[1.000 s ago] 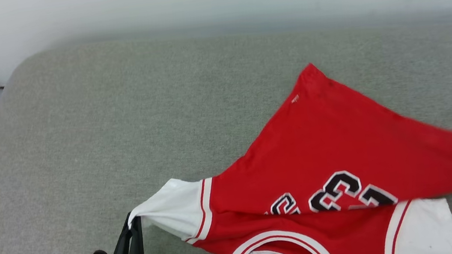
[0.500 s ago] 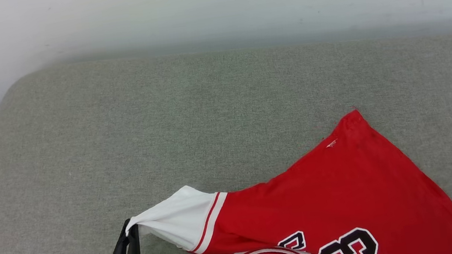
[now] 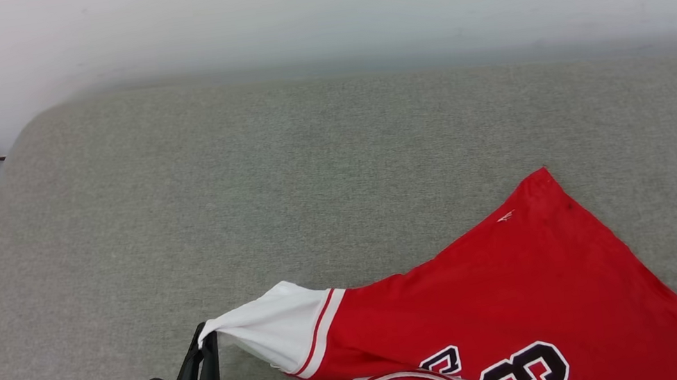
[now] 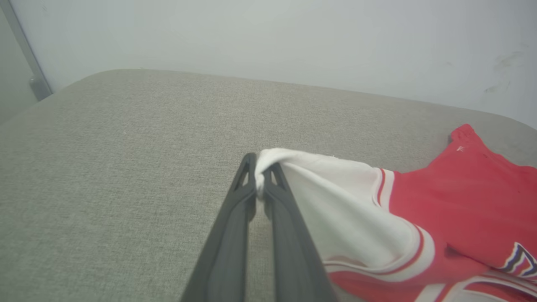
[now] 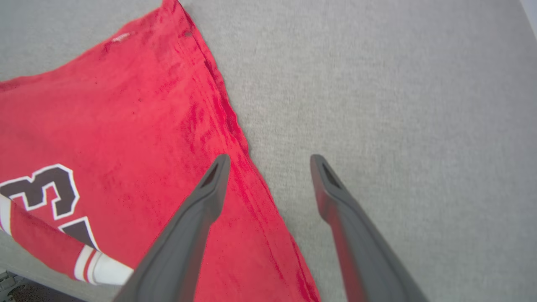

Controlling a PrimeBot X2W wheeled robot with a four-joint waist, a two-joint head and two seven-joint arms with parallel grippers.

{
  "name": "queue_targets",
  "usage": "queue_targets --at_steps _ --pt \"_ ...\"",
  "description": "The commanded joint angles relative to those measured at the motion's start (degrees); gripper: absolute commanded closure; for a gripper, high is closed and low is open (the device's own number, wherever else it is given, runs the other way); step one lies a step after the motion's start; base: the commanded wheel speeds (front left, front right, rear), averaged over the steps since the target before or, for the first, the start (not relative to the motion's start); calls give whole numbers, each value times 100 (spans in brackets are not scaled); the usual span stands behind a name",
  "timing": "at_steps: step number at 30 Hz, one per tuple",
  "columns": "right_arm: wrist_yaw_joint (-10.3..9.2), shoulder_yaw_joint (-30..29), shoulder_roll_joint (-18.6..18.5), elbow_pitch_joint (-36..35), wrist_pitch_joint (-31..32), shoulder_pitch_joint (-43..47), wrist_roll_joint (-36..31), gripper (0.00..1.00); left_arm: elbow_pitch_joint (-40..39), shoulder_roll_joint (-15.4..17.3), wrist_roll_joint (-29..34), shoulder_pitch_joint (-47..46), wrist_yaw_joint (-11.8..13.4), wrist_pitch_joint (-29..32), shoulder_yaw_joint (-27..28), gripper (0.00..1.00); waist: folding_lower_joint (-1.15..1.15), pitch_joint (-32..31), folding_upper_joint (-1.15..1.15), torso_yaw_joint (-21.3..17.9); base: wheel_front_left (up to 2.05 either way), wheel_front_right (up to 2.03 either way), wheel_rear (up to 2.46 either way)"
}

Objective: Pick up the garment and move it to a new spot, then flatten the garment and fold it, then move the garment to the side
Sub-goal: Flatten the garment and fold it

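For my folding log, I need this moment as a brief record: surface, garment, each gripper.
surface: grey cushion
garment: red jersey spread on the cushion, number showing
left gripper: jaws shut on the jersey's white sleeve, pulling it taut
right gripper: jaws open, nothing between them, over the jersey's bottom hem

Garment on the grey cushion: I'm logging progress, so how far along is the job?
Done: the garment lies on the cushion, number side up, mostly spread. In hand: the left gripper pinches a white sleeve; the right gripper is open over the red edge. Left: smoothing, folding, moving aside.
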Motion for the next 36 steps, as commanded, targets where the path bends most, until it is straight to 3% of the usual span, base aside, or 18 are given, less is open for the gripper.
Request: queue_targets --at_steps 1,7,14,23,31,36 --pt "-5 -29 -98 -175 -55 -248 -41 0 -45 8 29 -72 20 7 -33 100 0 17 0 67 0 0 0" --pt "-5 211 -488 -666 166 -1208 -158 0 -135 -15 86 -215 6 22 -183 100 0 199 0 283 0 0 0" --pt "-5 1290 -1004 -593 966 -2512 -234 0 -212 -96 128 -505 -48 -6 -421 100 0 629 0 632 0 0 0" --pt "-5 2729 -1171 559 1790 -3930 -257 0 -148 -220 99 -887 -92 -51 -704 100 0 1051 0 1017 0 0 0" --pt "-5 3509 -947 1801 1655 -4607 -281 0 -54 -293 50 -1152 -105 -84 -862 100 0 1361 0 1255 0 0 0" --pt "-5 4073 -862 2507 1495 -4423 -188 0 -35 -330 32 -1232 -103 -89 -899 100 0 1418 0 1329 0 0 0"
